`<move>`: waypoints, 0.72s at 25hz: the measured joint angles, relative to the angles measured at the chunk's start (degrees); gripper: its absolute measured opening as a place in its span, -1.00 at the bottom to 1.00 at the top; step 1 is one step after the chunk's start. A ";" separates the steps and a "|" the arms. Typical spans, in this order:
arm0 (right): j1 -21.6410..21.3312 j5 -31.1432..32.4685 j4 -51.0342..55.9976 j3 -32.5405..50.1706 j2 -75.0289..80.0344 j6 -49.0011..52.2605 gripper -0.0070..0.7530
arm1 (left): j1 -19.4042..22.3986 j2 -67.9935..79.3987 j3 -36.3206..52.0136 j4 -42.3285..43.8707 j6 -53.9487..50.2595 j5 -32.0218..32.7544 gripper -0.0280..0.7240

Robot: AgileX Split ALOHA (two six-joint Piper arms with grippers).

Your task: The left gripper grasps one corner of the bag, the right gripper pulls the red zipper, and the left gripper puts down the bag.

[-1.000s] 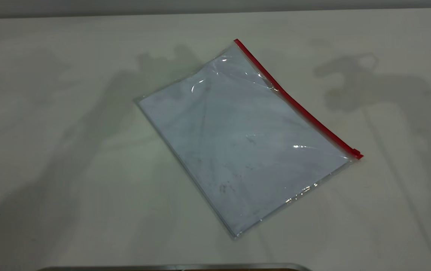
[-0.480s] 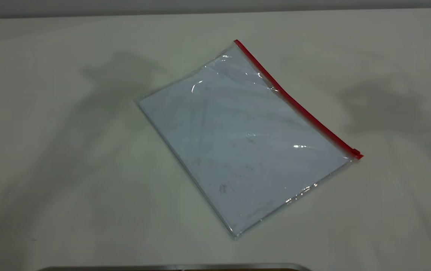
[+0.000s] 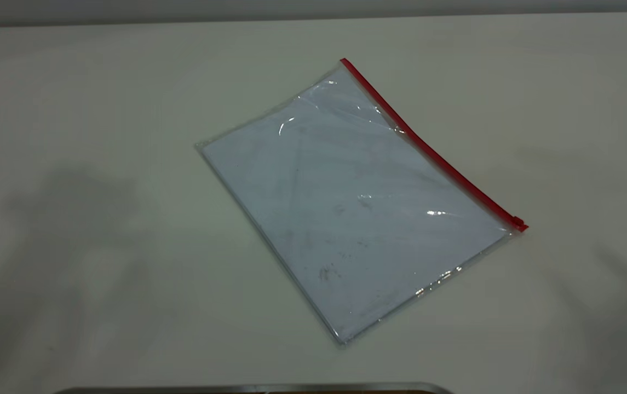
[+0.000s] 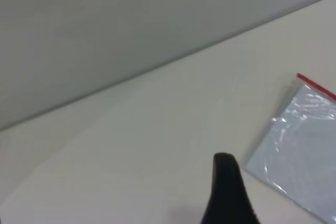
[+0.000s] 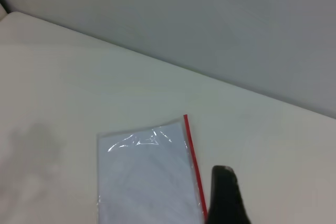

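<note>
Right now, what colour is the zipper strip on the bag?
Bright red zipper strip along one long edge of the bag; clearest in the exterior view.

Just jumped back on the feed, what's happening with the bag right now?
Nothing is holding it. The bag lies flat on the table, its red zipper along the far-right edge with the slider at the near end. Neither arm shows in the exterior view. Each wrist view shows only one dark fingertip: the left gripper hangs over bare table beside the bag, the right gripper high above the table. Neither touches the bag.
</note>
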 joint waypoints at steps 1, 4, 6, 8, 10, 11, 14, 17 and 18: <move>0.00 0.00 0.05 2.10 -3.28 0.02 0.49 | 0.00 -2.64 2.89 0.00 -1.00 0.00 0.61; 0.00 0.00 0.05 9.84 -11.87 0.23 0.49 | 0.00 -11.63 11.19 0.00 -3.67 0.00 0.61; 0.00 0.00 0.05 15.69 -17.84 0.35 0.49 | 0.00 -16.53 16.78 0.00 -4.70 0.00 0.61; 0.00 0.00 0.05 20.81 -22.71 0.35 0.49 | 0.00 -21.36 22.85 0.00 -4.95 0.00 0.61; 0.00 0.00 0.05 25.91 -26.40 0.42 0.49 | 0.00 -25.55 28.53 0.00 -5.27 0.00 0.61; 0.00 0.00 0.05 28.28 -28.34 0.42 0.49 | 0.00 -27.81 31.70 -0.05 -5.58 0.00 0.61; 0.00 0.00 0.00 34.06 -34.09 0.42 0.49 | 0.00 -33.90 40.45 -0.46 -6.17 0.00 0.61; 0.00 0.00 0.00 38.61 -39.76 0.37 0.49 | 0.00 -39.34 48.43 -1.13 -6.27 0.00 0.61; 0.00 0.00 0.00 40.06 -41.69 0.37 0.49 | 0.00 -41.03 51.03 -1.20 -6.27 0.00 0.61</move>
